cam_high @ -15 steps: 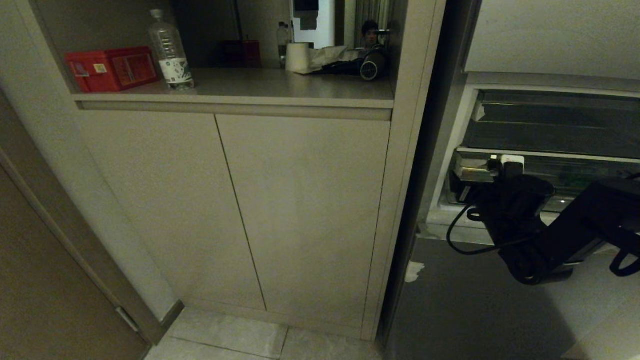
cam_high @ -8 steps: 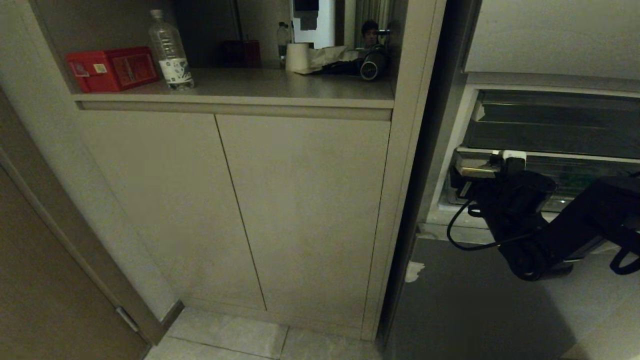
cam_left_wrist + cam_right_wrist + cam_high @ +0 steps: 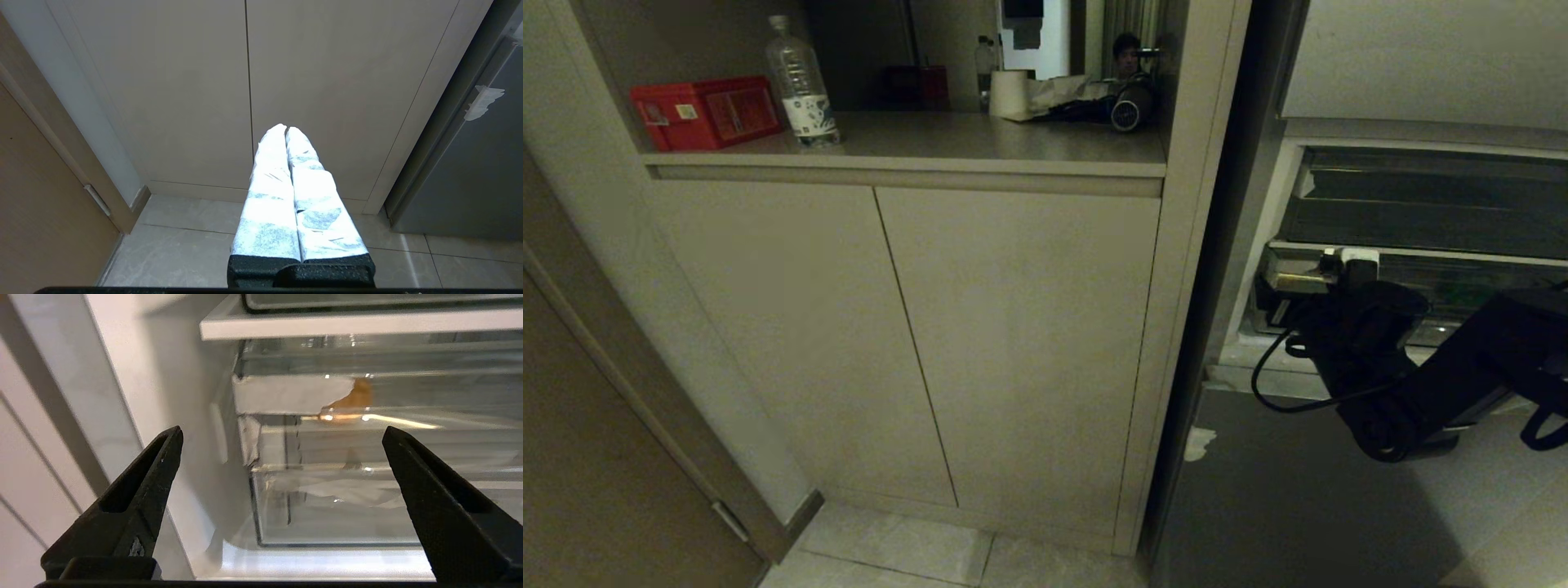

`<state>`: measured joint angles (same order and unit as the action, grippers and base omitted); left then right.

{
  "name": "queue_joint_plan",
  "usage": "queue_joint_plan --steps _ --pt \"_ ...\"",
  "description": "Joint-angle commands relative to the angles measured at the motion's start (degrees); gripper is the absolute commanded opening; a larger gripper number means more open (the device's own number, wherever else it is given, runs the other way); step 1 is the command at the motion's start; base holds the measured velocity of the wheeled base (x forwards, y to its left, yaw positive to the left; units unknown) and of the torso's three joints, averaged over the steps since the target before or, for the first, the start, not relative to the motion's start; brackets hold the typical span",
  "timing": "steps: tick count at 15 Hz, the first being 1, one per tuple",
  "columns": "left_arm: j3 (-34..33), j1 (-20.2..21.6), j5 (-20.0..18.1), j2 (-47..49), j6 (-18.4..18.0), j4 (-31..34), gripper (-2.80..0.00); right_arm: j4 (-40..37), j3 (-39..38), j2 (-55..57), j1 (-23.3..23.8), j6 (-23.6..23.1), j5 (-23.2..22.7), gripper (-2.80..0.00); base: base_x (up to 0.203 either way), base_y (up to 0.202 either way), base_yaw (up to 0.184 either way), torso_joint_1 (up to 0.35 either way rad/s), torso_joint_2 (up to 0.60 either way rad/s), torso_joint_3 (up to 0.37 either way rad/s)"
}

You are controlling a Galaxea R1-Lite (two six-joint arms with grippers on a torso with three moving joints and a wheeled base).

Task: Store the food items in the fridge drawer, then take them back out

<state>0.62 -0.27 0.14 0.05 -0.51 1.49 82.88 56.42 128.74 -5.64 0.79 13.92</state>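
Observation:
The fridge drawer (image 3: 367,506) is a clear plastic box with a torn scrap of white tape (image 3: 286,394) on its front corner. It sits pushed in under a white shelf strip. My right gripper (image 3: 282,433) hangs open just in front of that corner, its black fingers spread wide with nothing between them. In the head view the right gripper (image 3: 1327,282) is at the left end of the fridge drawer (image 3: 1486,282), low in the open fridge. My left gripper (image 3: 286,128) is shut and empty, parked pointing at the cabinet doors. The food items show dimly through the clear drawer.
A beige cabinet (image 3: 1013,343) stands left of the fridge. Its shelf holds a red box (image 3: 707,110), a water bottle (image 3: 800,82) and a paper roll (image 3: 1010,92). The grey fridge door panel (image 3: 1298,506) lies low in front. A wooden door (image 3: 596,457) is far left.

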Motion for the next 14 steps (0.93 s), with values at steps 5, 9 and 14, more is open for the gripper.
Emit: queue_joint_plan --steps 5,9,14 --pt "-0.01 0.00 0.04 0.04 -0.01 0.01 -2.80 0.44 -0.52 1.16 -0.07 0.34 -2.23 0.00 0.000 0.000 0.000 0.000 0.00 0.000" --pt "-0.01 0.00 0.04 0.04 -0.01 0.01 -2.80 0.35 -0.43 1.77 -0.16 0.44 -4.96 0.00 0.000 0.000 0.000 0.000 0.00 0.000" --pt "-0.01 0.00 0.04 0.04 -0.01 0.01 -2.80 0.36 1.04 3.88 -0.08 1.48 -8.29 0.00 0.000 0.000 0.000 0.000 0.00 0.000"
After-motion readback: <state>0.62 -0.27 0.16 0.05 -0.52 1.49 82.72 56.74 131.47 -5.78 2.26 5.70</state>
